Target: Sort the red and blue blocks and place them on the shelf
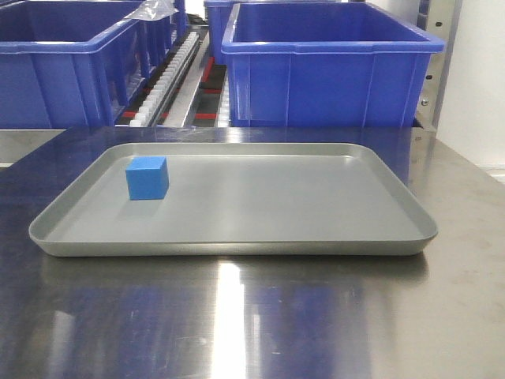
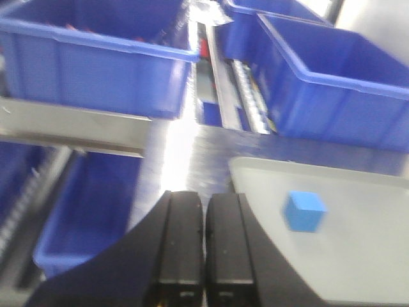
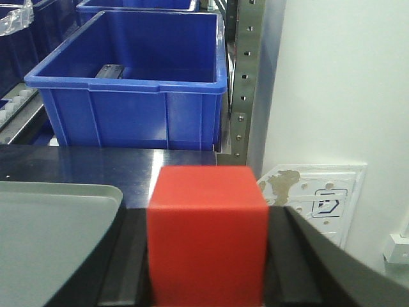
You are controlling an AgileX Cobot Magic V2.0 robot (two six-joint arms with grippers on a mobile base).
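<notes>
Your right claw (image 3: 208, 281) clamps the red block (image 3: 206, 224); your left claw (image 2: 204, 236) is pressed together, empty. The blue block (image 1: 147, 178) sits far-left in the tray (image 1: 237, 246). Hurry to the shelf (image 3: 246, 77) and the edge of a bin (image 3: 128, 118) could knock red loose.

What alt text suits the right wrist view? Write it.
A red block, clamped in the right gripper, fills the foreground. Behind: a large blue bin, the corner of a grey tray lower left, white wall at right.

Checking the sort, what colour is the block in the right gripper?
Red. The block shows best in the right wrist view.
</notes>
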